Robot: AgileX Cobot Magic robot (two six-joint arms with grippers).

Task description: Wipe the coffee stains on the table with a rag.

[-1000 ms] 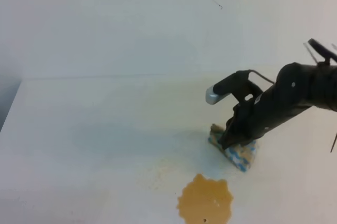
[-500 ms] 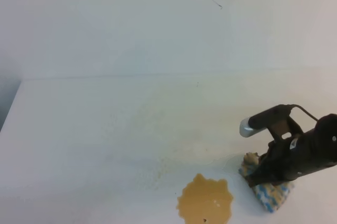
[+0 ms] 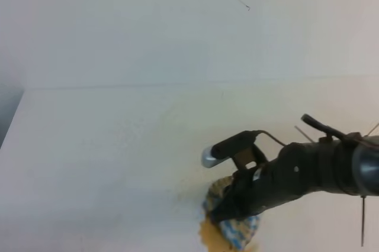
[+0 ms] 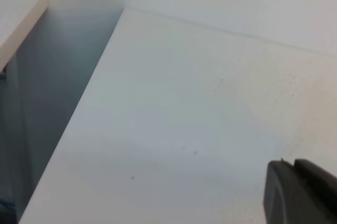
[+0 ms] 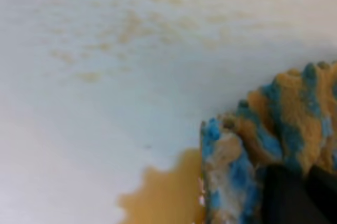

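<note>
In the exterior high view, the rag (image 3: 232, 225) lies at about 5 o'clock on the bench (image 3: 106, 145), pressed over the coffee stains (image 3: 207, 237), of which only a tan sliver shows at the rag's lower left. The right arm's fingers (image 3: 228, 212) are closed on the rag's upper edge. The cloth looks soft, light and limp; it is probably heavier where it is soaked, so a pinch on a bunched fold near its top, as now, should drag it flat without slipping. Half a second ago the rag sat to the right of the round puddle, which lay fully exposed; a second ago it was farther up, toward 3 o'clock. Now it covers most of the puddle.

The left wrist view shows bare bench and a dark corner of the left arm's own hardware at 5 o'clock; whether its fingers are open or closed cannot be told.

In the right wrist view, the blue-and-tan rag (image 5: 274, 145) fills 4 o'clock, with the dark fingers (image 5: 295, 195) clamped on it. The puddle (image 5: 163, 195) sits at 6 o'clock, touching the cloth, and faint speckles (image 5: 131, 29) sit toward 12.
</note>
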